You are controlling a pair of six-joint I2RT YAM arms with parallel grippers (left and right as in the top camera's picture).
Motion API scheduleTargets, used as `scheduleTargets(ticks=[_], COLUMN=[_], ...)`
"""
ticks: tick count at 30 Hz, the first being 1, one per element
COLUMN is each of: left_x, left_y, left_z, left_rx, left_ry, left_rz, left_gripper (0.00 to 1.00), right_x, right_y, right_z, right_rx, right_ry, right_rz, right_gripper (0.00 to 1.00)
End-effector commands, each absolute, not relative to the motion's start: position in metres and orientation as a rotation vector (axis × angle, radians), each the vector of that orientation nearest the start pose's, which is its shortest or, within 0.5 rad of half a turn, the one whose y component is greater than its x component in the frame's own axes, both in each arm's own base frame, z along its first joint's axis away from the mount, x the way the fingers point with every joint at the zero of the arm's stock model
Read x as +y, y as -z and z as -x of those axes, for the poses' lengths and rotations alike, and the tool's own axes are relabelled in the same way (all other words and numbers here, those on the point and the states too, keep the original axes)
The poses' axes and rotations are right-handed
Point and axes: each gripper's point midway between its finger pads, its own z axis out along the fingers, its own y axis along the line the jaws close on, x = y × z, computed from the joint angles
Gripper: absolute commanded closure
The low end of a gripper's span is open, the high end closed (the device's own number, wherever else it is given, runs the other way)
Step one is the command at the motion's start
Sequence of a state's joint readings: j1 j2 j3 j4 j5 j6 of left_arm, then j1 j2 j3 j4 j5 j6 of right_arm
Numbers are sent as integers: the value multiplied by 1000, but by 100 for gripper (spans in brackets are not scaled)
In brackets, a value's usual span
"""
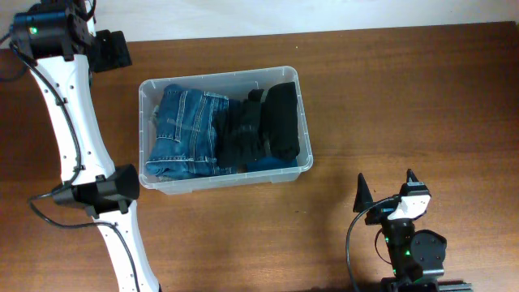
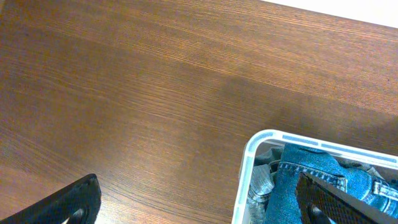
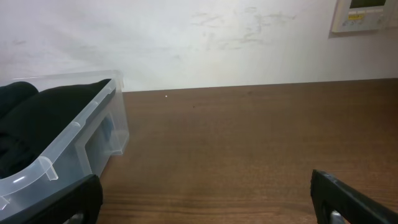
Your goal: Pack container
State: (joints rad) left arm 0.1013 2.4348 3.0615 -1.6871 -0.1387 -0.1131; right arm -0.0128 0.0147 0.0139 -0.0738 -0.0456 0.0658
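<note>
The clear plastic container [image 1: 219, 75] sits mid-table and holds folded blue jeans [image 1: 182, 130] on its left and black clothes [image 1: 268, 126] on its right. My left gripper [image 1: 113, 50] is open and empty at the back left, just beyond the container's far left corner. Its wrist view shows the open jaws [image 2: 202, 214] over bare wood, with the container's corner [image 2: 249, 155] and the jeans [image 2: 292, 180] at lower right. My right gripper [image 1: 386, 186] is open and empty near the front right. Its wrist view shows the open jaws [image 3: 208, 208], with the container [image 3: 93, 124] and black clothes [image 3: 43, 106] at left.
The wooden table [image 1: 405, 97] extends right of the container. The left arm's white links [image 1: 69, 122] run along the container's left side. A pale wall with a control panel [image 3: 364, 14] stands behind the table's far edge.
</note>
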Motion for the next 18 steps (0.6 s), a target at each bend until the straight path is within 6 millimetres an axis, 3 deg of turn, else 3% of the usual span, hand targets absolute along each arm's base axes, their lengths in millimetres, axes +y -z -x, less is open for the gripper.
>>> scheduleTargets(ticks=[1,13,15,18], left_x=[74,79,76,65], left_y=[-266,-272,-285,-324], left_z=[-500,-497,-496,-498], left_rx=[2595,2579,2544,2422], left_ry=[-171,-223,-201,-112], left_rz=[332,344,336,306], left_gripper=[1,1,1,1], right_x=[0,0,0,0], right_y=[-157,-157,-157,-157], right_z=[-246,-246,-246,-246], right_rx=[1643,1643,1643,1643], right_ry=[-51,-51,-51,-51], right_rz=[-42,-42,-42,-42], right_gripper=[2,1,2,2])
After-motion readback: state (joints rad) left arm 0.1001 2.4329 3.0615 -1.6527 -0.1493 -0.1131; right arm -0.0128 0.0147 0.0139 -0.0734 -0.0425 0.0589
